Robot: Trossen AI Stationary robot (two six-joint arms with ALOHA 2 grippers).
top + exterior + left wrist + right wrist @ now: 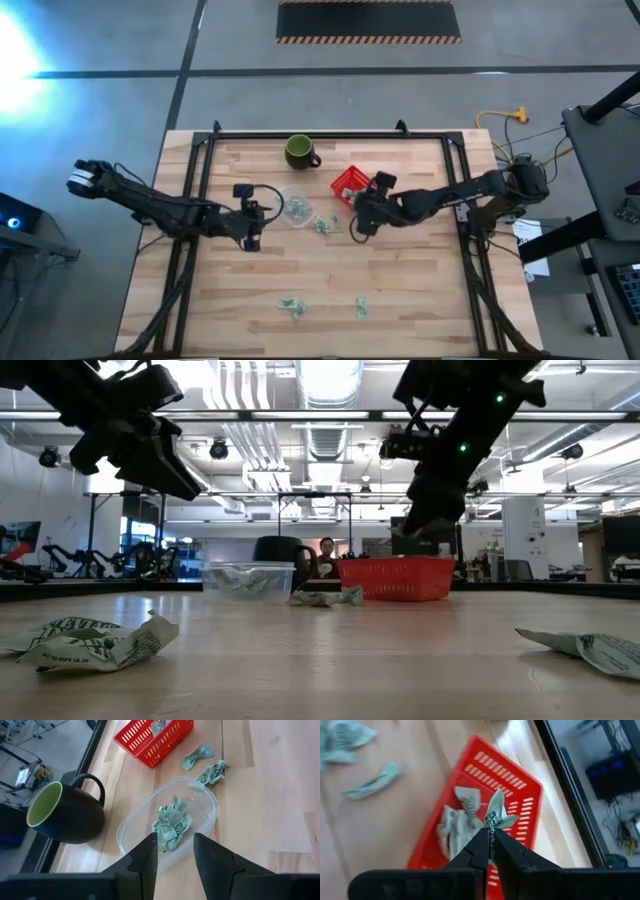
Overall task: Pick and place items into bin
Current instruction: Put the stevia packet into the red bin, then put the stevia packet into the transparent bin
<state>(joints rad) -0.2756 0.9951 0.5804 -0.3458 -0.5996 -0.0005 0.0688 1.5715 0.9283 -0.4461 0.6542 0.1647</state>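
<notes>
The right gripper pinches a wrapper just above the red basket — the drop is the step in hand; next it must spread its fingers; the left gripper, spread and empty, hovers over a clear tub beside the basket; more wrappers lie farther off.

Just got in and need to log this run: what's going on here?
Two robot arms are clearing crumpled wrappers off a wooden table. The right claw pinches a wrapper above the red basket, which already holds some. The left claw is open over a clear tub containing wrappers. More wrappers lie loose on the table.
</notes>
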